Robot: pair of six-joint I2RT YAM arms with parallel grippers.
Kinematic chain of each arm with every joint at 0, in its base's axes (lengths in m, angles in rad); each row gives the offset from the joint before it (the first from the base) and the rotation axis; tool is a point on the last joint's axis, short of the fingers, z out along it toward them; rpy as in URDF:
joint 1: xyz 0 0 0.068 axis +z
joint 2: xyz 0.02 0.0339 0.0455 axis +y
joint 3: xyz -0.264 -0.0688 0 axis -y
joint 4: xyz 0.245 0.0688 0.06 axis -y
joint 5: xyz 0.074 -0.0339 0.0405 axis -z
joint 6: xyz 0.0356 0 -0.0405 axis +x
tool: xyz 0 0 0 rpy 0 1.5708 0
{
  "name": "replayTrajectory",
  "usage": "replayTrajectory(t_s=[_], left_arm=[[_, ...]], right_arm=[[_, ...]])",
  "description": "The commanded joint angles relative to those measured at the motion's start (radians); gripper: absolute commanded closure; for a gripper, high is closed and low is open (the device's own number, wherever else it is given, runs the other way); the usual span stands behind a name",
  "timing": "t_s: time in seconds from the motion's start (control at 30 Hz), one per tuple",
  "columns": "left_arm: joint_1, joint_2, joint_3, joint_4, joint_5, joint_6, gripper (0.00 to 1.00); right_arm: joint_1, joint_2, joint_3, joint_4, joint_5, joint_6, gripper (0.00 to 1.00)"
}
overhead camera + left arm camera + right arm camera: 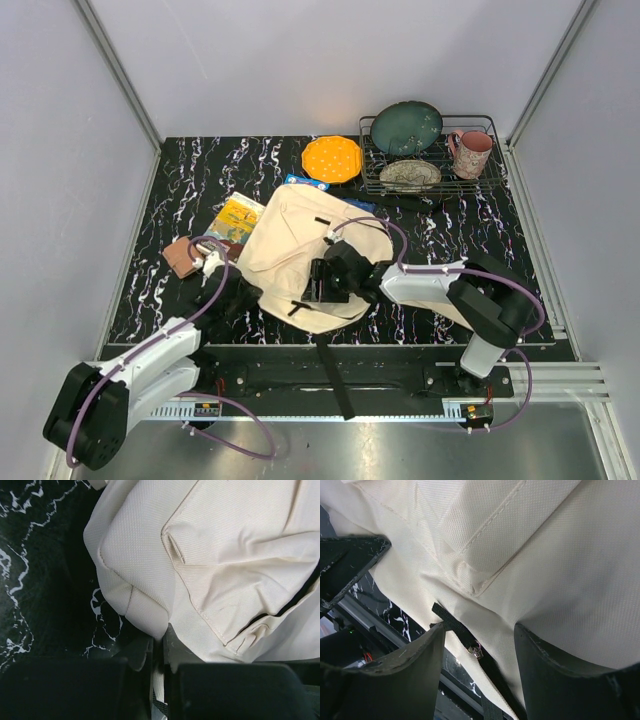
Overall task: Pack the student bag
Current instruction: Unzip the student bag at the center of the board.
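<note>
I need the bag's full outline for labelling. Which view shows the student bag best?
Top external: almost the whole student bag shows, outline included. Left wrist shows only one cream corner; right wrist only a close patch of seamed fabric.

The left gripper [159,652] is clamped shut, while the right gripper [480,630] is held with jaws parted.

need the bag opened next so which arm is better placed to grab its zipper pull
Right, probably. The right gripper is open over the student bag, with the zipper pull between its fingers. The left gripper is shut on the bag's edge, so it is busy holding fabric.
</note>
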Motion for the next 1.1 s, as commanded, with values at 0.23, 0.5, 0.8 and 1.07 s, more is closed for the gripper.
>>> replayTrajectory(t_s=[0.23,0.5,0.8,1.07], left_arm=[[-0.020,-0.079,-0.010,-0.060,0.088,-0.013,1.00],[-0.020,-0.090,-0.007,-0.064,0.087,-0.021,1.00],[-0.020,-0.091,-0.005,-0.070,0.091,-0.016,1.00],[-0.020,-0.091,-0.002,-0.068,0.094,-0.012,1.00]], right_arm=[[0.068,-0.195,0.054,-0.206,0.163,-0.307,0.41],[0.128,-0.138,0.102,-0.165,0.144,-0.376,0.44],[0.168,-0.005,0.184,-0.148,0.190,-0.385,0.48],[0.171,0.031,0.197,-0.148,0.225,-0.400,0.52]])
